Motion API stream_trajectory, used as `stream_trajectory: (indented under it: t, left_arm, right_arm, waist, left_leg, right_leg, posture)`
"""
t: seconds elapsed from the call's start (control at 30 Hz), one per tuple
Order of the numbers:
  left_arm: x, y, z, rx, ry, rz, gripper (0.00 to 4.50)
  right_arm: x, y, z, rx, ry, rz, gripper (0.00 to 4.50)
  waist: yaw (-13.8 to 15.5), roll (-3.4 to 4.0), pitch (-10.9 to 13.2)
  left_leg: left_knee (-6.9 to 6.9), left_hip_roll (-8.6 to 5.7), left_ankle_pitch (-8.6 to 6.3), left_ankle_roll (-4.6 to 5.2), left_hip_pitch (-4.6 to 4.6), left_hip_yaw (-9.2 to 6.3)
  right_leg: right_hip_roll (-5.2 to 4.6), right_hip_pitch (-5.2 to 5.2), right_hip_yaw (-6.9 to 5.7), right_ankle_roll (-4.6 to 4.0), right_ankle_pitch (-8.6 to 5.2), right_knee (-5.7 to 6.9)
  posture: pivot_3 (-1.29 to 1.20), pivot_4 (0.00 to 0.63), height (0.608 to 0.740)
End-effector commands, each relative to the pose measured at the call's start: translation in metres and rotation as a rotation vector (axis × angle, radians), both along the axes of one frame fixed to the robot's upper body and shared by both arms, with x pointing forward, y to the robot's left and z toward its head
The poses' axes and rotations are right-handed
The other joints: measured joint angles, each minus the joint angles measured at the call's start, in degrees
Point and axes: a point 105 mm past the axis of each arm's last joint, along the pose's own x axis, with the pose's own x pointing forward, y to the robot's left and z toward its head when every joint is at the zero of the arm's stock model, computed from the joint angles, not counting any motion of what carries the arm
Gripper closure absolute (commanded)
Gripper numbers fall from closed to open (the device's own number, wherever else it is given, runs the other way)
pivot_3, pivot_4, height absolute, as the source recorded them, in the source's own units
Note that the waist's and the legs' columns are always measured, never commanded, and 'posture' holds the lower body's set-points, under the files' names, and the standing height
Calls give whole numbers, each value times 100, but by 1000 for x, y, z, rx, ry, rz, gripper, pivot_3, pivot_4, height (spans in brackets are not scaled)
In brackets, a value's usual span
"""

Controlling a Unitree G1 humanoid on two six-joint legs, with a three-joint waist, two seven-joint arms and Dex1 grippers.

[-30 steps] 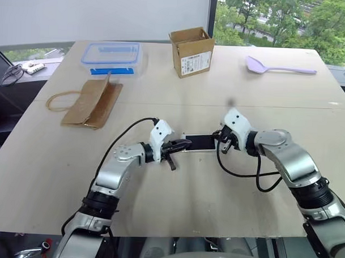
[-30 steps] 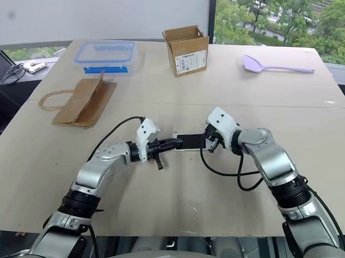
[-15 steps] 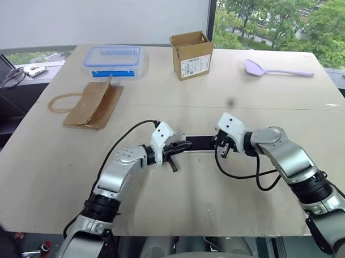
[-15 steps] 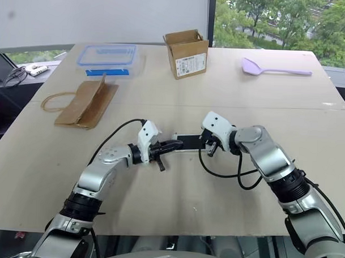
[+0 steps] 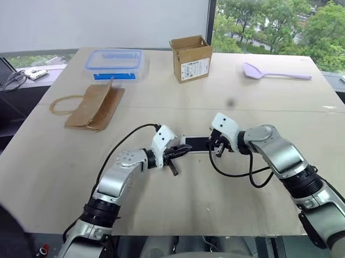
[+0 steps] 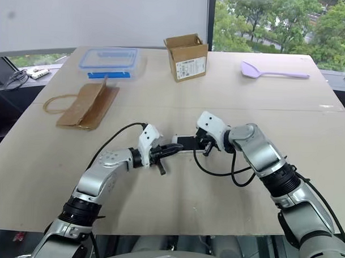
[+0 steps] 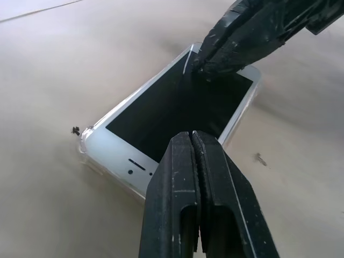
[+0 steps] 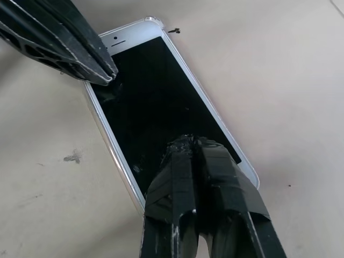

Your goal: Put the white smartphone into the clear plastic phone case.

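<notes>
My left gripper (image 7: 194, 141) has its two fingers pinched together on nothing, the closed tip poised over the near end of the phone (image 7: 172, 115), above the black screen close to the white band with the speaker slot. My right gripper (image 8: 189, 144) is clenched the same way, empty, its tip over the opposite end of the screen. So the phone lies directly between my two hands, its long axis running from one fingertip pair to the other, roughly across the table (image 5: 175, 208) in front of me, each arm about equally near its own end.

A thin clear rim shows around the phone's edge and corners, which I take to be the case (image 7: 85, 141) under it; the phone looks at least partly seated. I can't tell whether either tip actually touches the glass. My guess is the coming move is pressing straight down at both ends.
</notes>
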Motion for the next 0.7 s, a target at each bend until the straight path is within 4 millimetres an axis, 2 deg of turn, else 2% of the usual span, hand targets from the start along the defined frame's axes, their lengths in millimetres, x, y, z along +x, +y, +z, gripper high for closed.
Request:
stream_trajectory:
  t: [0.03,0.1,0.37,0.7]
  left_arm:
    - [-2,-3,8,-3,-28,-11,4454]
    - [-3,-2,6,-1,-22,-11,4454]
    - [-4,-3,3,1,-8,-13,4454]
    - [-1,-3,3,7,-11,-18,4454]
  right_arm:
    - [-36,-38,-91,-185,338,-115,4469]
    - [-42,-40,-98,-186,369,-124,4469]
    - [-58,-43,-121,-207,420,-140,4469]
    - [-65,-48,-131,-203,416,-183,4469]
  waist:
    - [1,2,-20]
    - [7,1,-75]
    - [15,-17,-222]
    - [10,-3,-254]
  left_leg:
    - [-10,0,-1,0,24,-2]
    - [-43,1,-1,0,31,-5]
    - [-89,1,-2,-2,32,0]
    - [-121,1,-15,-24,45,6]
  right_leg:
    - [-3,27,-1,-4,-3,-13]
    - [-6,40,-2,-7,-5,-59]
    - [-30,42,-3,-11,-6,-98]
    - [-93,42,-81,-26,-18,-107]
  posture:
    - [0,150,740]
    - [0,150,740]
    - [0,150,740]
    - [0,150,740]
